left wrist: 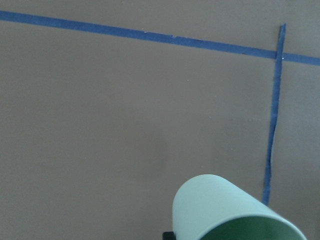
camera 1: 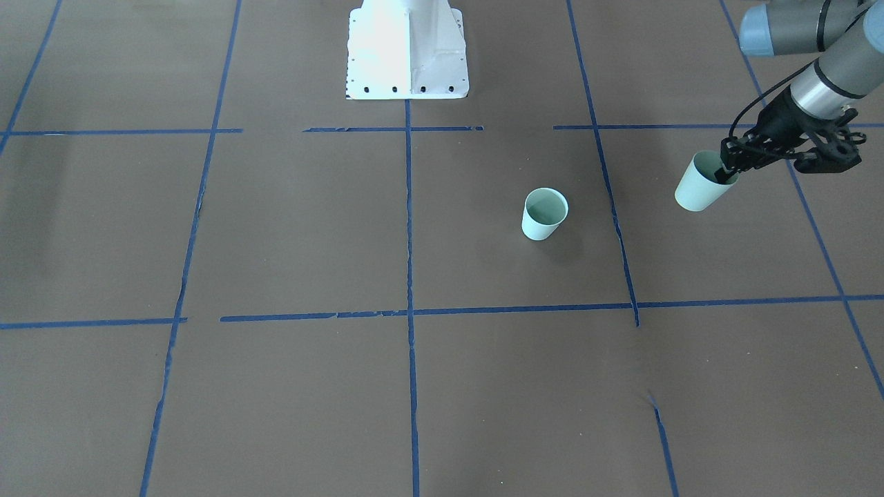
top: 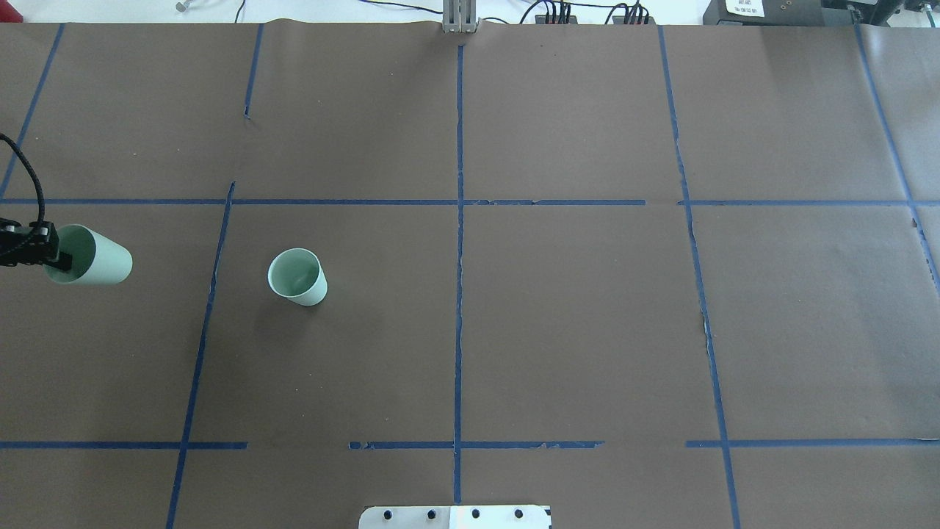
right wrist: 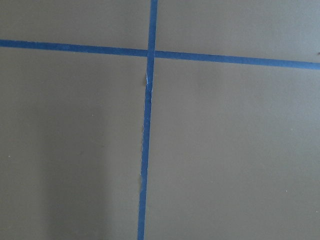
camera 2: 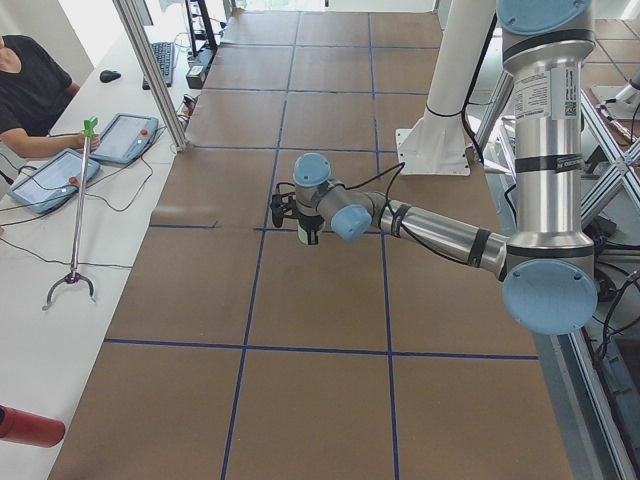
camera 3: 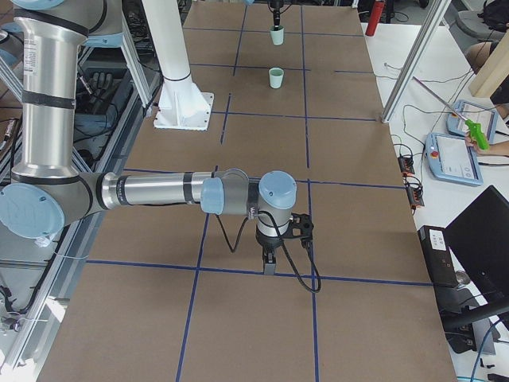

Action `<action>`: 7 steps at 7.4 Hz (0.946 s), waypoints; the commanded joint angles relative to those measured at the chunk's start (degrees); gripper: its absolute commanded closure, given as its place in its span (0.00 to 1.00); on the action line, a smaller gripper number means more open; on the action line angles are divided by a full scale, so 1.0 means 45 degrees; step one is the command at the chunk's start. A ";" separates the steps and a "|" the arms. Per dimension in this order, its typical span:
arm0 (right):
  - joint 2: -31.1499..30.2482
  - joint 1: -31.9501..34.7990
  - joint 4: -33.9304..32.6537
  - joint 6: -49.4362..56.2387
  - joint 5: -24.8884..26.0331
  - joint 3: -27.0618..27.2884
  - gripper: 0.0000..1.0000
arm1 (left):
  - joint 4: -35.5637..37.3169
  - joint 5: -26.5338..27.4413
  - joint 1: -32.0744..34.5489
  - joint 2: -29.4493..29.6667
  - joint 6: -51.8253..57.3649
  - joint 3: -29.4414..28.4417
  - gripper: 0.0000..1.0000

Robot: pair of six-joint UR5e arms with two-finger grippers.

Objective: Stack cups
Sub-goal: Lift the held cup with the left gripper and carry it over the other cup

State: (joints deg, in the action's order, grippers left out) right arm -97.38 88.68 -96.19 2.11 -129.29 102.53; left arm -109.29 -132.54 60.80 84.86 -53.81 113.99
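Note:
One mint-green cup (camera 1: 544,215) stands upright on the brown table, also in the overhead view (top: 297,277) and far off in the right side view (camera 3: 275,77). My left gripper (camera 1: 728,169) is shut on the rim of the second cup (camera 1: 699,188), which hangs tilted above the table, out beyond the standing cup on my left side. The overhead view shows this gripper (top: 53,253) and cup (top: 99,257) at its left edge. The left wrist view shows the held cup (left wrist: 220,210) over bare table. My right gripper (camera 3: 270,261) shows only in the right side view, low over the table; it is open.
Blue tape lines (top: 459,220) divide the brown table cover into squares. The robot's white base (camera 1: 407,52) stands at the table's edge. Operator tablets (camera 2: 95,150) and a grabber stick (camera 2: 78,215) lie on a side table.

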 commanded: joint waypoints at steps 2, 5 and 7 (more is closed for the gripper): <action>0.0000 0.0000 -0.0011 0.0000 0.0000 -0.0010 0.00 | 0.5091 -0.0078 -0.0069 0.2673 -0.0925 0.1776 1.00; 0.0000 0.0000 0.0008 0.0000 0.0000 -0.0010 0.00 | 0.5340 0.0059 -0.2430 0.5352 -0.4538 0.0613 1.00; 0.0000 0.0000 0.0008 0.0000 0.0000 -0.0010 0.00 | 0.5340 0.0465 -0.3117 0.6179 -0.4936 -0.0288 1.00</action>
State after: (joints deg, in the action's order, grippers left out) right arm -97.38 88.68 -96.16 2.11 -129.29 102.48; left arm -85.30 -131.74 48.70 110.20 -74.63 115.20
